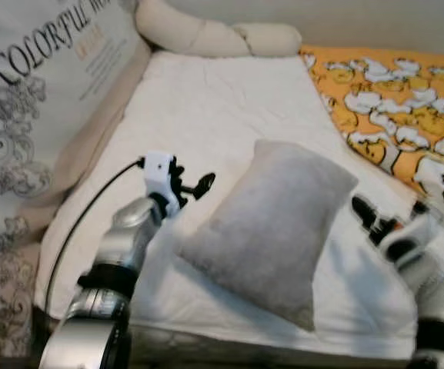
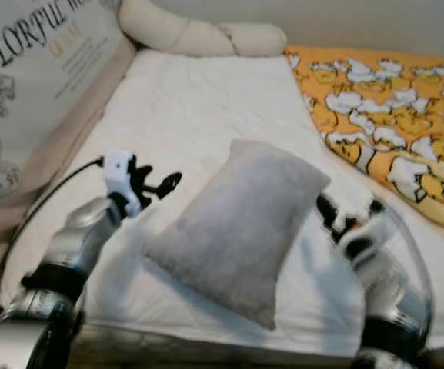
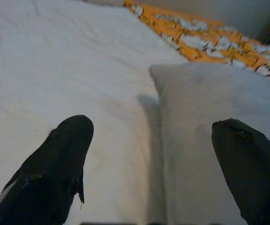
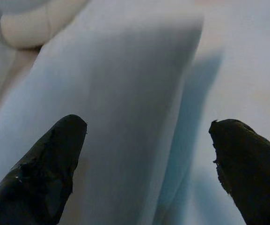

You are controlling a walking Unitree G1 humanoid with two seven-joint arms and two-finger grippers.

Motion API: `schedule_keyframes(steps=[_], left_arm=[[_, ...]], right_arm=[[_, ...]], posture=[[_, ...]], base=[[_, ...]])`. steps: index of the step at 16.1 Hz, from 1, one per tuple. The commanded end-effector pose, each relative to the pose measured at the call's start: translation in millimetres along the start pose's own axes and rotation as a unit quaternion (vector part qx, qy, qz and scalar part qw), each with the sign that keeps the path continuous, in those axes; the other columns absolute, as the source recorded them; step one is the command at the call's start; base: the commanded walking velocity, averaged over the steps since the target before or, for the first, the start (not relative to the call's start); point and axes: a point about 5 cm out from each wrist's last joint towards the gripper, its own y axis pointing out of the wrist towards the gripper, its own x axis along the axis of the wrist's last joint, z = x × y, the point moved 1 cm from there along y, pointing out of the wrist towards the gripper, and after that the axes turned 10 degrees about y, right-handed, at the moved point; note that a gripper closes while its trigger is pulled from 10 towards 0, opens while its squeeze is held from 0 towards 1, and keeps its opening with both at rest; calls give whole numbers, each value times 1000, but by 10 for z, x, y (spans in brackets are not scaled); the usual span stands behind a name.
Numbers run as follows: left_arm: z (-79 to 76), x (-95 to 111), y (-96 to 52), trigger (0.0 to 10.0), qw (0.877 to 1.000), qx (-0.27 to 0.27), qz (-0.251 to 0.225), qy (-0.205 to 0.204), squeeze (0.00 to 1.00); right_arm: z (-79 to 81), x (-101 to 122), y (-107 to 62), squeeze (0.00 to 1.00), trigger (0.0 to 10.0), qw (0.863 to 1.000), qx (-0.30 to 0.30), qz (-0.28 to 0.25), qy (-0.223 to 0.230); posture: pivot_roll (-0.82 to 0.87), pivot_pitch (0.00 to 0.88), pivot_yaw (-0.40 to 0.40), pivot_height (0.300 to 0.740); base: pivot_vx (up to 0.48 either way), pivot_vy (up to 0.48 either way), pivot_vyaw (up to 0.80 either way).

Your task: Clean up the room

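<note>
Pillow (image 1: 272, 227) on the bed (image 1: 206, 115) looks soft and light, so we would pinch its edges with left claw (image 1: 198, 186) and right claw (image 1: 368, 215), both spread wide.

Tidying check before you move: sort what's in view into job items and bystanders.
Job in hand:
grey pillow
left gripper, fingers open
right gripper, fingers open

Just lying about:
yellow duck blanket
cream knotted cushion
printed fabric panel
white sheet
</note>
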Motion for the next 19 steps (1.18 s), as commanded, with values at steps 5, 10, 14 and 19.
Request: schedule_keyframes(steps=[5, 10, 14, 19], left_arm=[[-262, -415, 106, 10000, 996, 5, 75, -41, 1000], [-1098, -644, 172, 10000, 965, -177, 82, -177, 0], [-1303, -638, 157, 10000, 944, -248, 80, -201, 0], [-1119, -764, 123, 0, 960, -197, 135, -145, 0]], right_arm=[[-83, -422, -88, 1000, 10000, 998, -3, 29, 52], [85, -711, -2, 1000, 10000, 990, 45, 80, 104], [177, -802, 89, 867, 10000, 988, 52, 127, 76], [364, -869, 207, 0, 0, 983, 79, 163, 35]], posture=[[-225, 0, 59, 740], [-230, 0, 37, 740], [-220, 0, 23, 740], [-190, 0, -4, 740]], base=[[0, 0, 0], [0, 0, 0], [0, 0, 0], [0, 0, 0]])
